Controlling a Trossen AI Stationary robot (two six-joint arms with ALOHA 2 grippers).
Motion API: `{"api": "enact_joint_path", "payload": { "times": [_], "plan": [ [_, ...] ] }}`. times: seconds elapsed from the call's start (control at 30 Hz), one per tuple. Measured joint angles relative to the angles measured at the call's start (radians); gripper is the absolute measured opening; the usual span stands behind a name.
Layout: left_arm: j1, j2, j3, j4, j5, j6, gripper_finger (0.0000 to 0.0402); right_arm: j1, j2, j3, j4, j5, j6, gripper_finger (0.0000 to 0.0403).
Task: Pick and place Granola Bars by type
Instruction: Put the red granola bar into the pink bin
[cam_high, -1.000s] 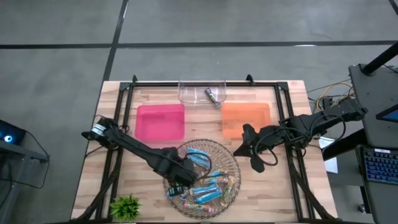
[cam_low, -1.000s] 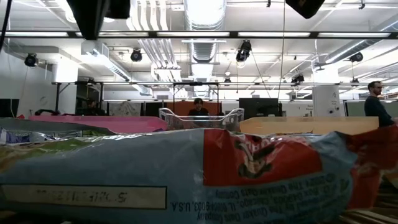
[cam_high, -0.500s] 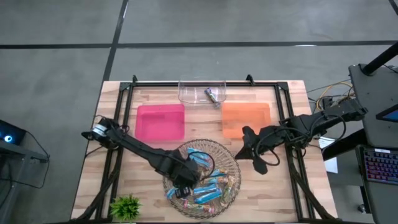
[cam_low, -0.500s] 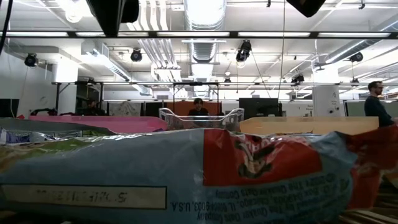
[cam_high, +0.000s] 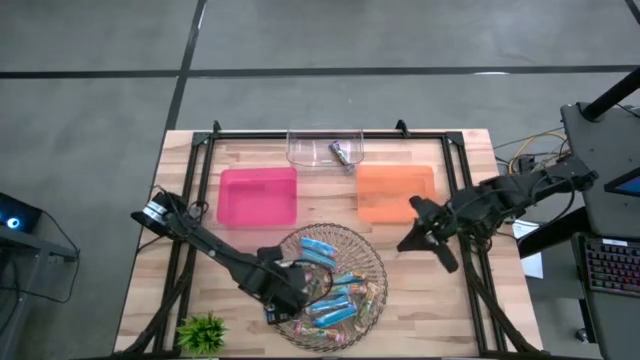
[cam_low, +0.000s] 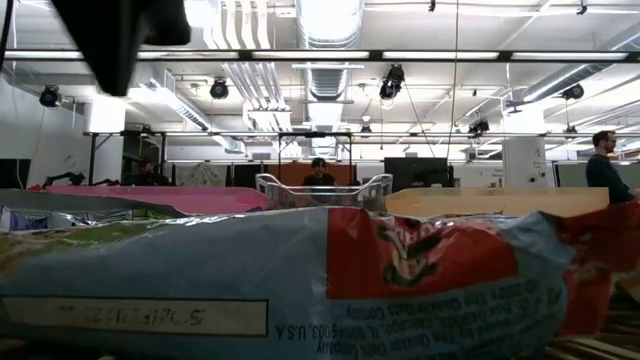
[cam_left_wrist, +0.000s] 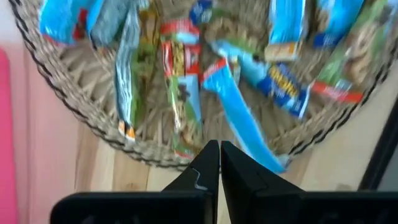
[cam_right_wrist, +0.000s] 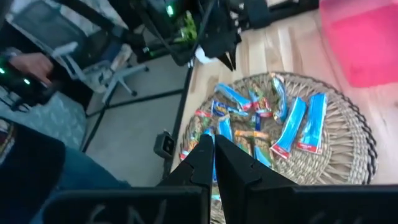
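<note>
Wicker basket (cam_high: 375, 262) holds the Granola Bars (cam_high: 335, 300); the left end effector (cam_high: 283, 306), pinched together empty, sits at its rim, nearest.

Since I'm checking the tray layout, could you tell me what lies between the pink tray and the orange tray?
In the high view, bare wooden table separates the pink tray from the orange tray; the clear tray sits farther back, beyond that gap.
</note>
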Motion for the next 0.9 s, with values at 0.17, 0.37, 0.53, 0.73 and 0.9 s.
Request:
{"api": "enact_joint_path", "payload": {
  "times": [0.17, 0.37, 0.53, 0.73, 0.9],
  "plan": [
    [0.003, -0.035, -0.075, 0.048, -0.002, -0.013, 0.0000, 0.002, -0.044, 0.000, -0.005, 0.061, 0.012, 0.0009],
    [0.017, -0.077, -0.181, 0.147, -0.003, -0.078, 0.0030, 0.002, -0.049, 0.000, -0.052, 0.099, 0.010, 0.0008],
    [0.019, -0.104, -0.244, 0.212, 0.003, -0.101, 0.0095, 0.002, -0.042, -0.002, -0.072, 0.101, 0.009, 0.0008],
    [0.022, -0.104, -0.281, 0.221, 0.011, -0.088, 0.0159, 0.001, -0.041, -0.002, -0.071, 0.107, -0.005, 0.0009],
    [0.023, -0.104, -0.282, 0.246, 0.010, -0.027, 0.0171, 0.001, -0.041, -0.002, -0.071, 0.124, -0.010, 0.0008]
  ]
}}
